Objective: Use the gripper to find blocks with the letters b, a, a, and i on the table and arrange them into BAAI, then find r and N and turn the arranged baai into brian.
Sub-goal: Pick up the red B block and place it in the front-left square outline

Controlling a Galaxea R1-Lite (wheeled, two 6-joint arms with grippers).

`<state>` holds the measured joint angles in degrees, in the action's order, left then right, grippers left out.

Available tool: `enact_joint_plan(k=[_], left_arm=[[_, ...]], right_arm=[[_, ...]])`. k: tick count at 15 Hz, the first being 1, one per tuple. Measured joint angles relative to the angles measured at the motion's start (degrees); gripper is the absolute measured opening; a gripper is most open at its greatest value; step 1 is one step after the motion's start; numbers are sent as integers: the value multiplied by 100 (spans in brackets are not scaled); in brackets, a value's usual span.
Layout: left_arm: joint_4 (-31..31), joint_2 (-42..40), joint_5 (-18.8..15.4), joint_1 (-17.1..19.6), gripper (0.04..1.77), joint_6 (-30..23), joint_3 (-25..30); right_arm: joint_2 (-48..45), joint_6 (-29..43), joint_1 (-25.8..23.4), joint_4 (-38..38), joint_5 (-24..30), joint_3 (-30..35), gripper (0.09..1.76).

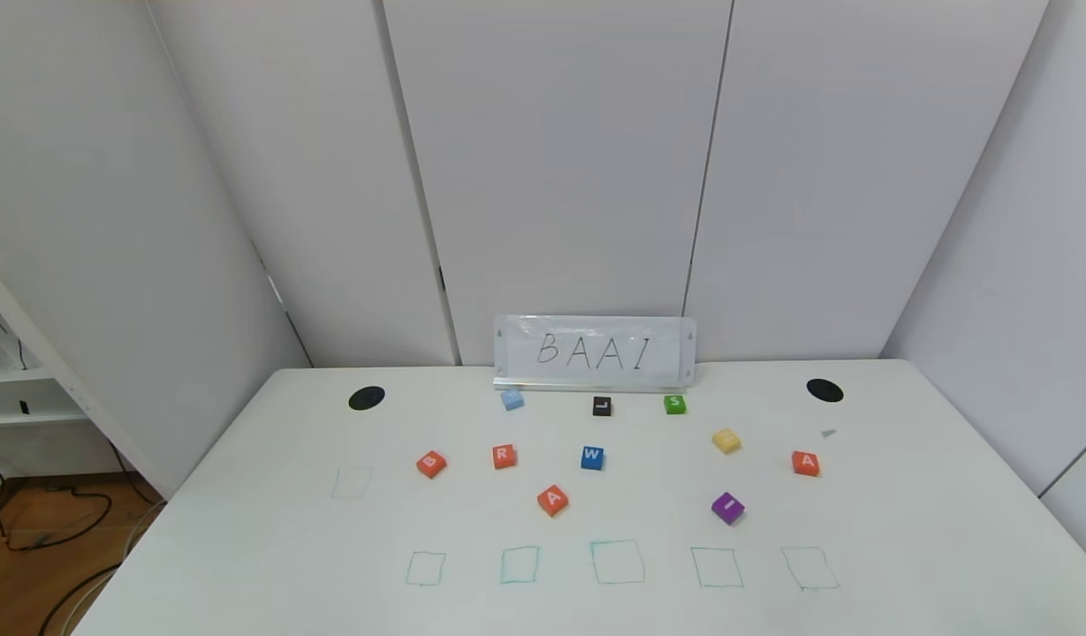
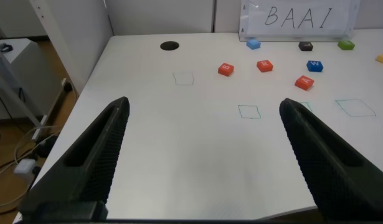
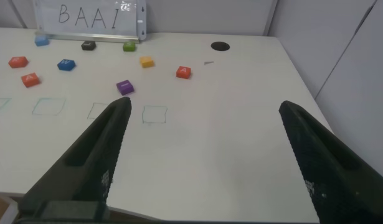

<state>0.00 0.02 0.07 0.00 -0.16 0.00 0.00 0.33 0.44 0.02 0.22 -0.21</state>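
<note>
On the white table (image 1: 242, 548) lie an orange-red B block (image 1: 431, 464), the R block (image 1: 505, 457), one A block (image 1: 552, 500) mid-table and another A block (image 1: 806, 463) at the right. The purple I block (image 1: 728, 508) sits right of centre. No N is readable on any block. My left gripper (image 2: 203, 104) hovers open and empty over the table's near left part, well short of the B block (image 2: 225, 69). Over the near right, my right gripper (image 3: 205, 106) is open and empty, with the I block (image 3: 124, 87) farther off. Neither arm shows in the head view.
A row of green square outlines (image 1: 617, 562) runs along the near side, one more outline (image 1: 351, 482) at the left. Blue W (image 1: 592, 458), light blue (image 1: 512, 399), black L (image 1: 602, 406), green S (image 1: 675, 405) and yellow (image 1: 726, 440) blocks lie below a BAAI sign (image 1: 594, 352). A white shelf (image 1: 12, 371) stands left.
</note>
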Motion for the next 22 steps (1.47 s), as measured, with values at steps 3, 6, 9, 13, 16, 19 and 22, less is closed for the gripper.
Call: enact_joint_plan(k=[3, 6, 9, 13, 16, 19, 22], left_arm=[[-5, 0, 0, 0, 172, -28, 0], [-5, 0, 0, 0, 172, -38, 0], [-7, 0, 0, 0, 172, -35, 0], [-7, 0, 2, 0, 172, -30, 0], [-7, 0, 0, 0, 172, -28, 0], [-7, 0, 0, 0, 172, -28, 0], [-7, 0, 2, 0, 172, -9, 0]], right_arm=[[0, 0, 0, 30, -1, -6, 171], [0, -1, -4, 79, -6, -20, 171], [0, -1, -4, 90, -6, -23, 171], [0, -11, 2, 98, -15, -28, 171], [7, -12, 0, 101, -15, -32, 171], [10, -12, 2, 150, -15, -39, 171], [7, -15, 7, 156, -15, -41, 171]])
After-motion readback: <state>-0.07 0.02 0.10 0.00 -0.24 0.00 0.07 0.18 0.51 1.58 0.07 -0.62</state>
